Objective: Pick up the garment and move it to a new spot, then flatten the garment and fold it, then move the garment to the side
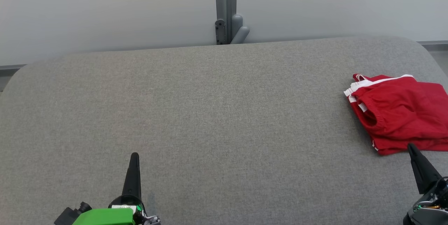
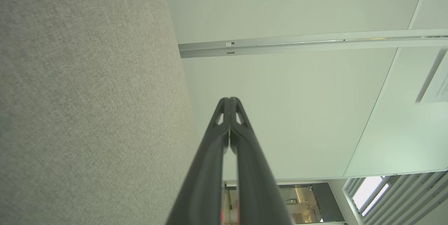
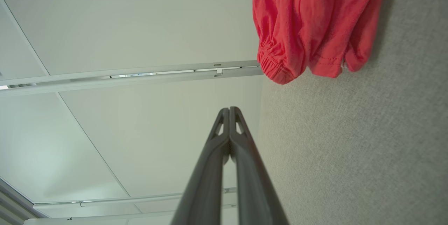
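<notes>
As it lies on the table (image 1: 210,113), the garment (image 1: 402,120) seems folded.

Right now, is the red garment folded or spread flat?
Folded, loosely: the red garment lies in stacked layers on the grey surface, its white-striped edges doubled over.

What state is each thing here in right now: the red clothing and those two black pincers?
red garment: loosely folded, lying at the right side of the grey table, not held.
left gripper: shut, empty, far from the garment.
right gripper: shut, empty, near the garment's edge but not touching it.
</notes>
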Tool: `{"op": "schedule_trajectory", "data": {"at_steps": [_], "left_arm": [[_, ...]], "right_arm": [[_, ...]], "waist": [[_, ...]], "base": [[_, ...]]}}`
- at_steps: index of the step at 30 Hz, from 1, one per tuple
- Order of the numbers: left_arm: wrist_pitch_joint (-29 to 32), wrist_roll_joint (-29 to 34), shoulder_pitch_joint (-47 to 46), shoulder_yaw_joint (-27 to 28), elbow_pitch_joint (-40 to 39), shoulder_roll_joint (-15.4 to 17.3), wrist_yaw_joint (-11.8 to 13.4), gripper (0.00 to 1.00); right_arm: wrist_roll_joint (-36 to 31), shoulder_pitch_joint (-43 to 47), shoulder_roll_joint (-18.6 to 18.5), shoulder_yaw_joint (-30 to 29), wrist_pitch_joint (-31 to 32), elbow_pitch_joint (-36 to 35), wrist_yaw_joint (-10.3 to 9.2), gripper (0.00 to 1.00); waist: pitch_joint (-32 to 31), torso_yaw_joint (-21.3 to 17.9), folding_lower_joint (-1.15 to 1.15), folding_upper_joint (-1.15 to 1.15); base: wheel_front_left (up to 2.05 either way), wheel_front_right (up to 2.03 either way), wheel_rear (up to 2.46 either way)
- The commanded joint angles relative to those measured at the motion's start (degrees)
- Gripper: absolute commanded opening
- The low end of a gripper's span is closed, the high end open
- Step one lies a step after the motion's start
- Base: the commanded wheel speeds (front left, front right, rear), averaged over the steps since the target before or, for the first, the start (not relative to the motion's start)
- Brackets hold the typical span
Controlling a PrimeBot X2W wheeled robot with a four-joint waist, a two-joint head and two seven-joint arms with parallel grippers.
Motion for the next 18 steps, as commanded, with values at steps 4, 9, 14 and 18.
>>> {"op": "schedule_trajectory", "data": {"at_steps": [4,9,14,18], "left_arm": [[-0.01,-0.09,-0.36,0.19,-0.12,0.01,-0.26,0.00],[-0.01,-0.09,-0.36,0.19,-0.12,0.01,-0.26,0.00],[-0.01,-0.09,-0.36,0.19,-0.12,0.01,-0.26,0.00],[-0.01,-0.09,-0.36,0.20,-0.12,0.01,-0.26,0.00]], "right_arm": [[-0.47,-0.68,0.11,-0.29,0.38,0.11,0.02,0.00],[-0.49,-0.70,0.13,-0.36,0.45,0.12,0.02,0.00],[-0.50,-0.70,0.17,-0.40,0.45,0.12,0.02,0.00],[-0.52,-0.66,0.20,-0.44,0.40,0.13,0.02,0.00]], "waist": [[0.00,0.00,0.00,0.00],[0.00,0.00,0.00,0.00],[0.00,0.00,0.00,0.00],[0.00,0.00,0.00,0.00]], "base": [[0.00,0.00,0.00],[0.00,0.00,0.00],[0.00,0.00,0.00],[0.00,0.00,0.00]]}}
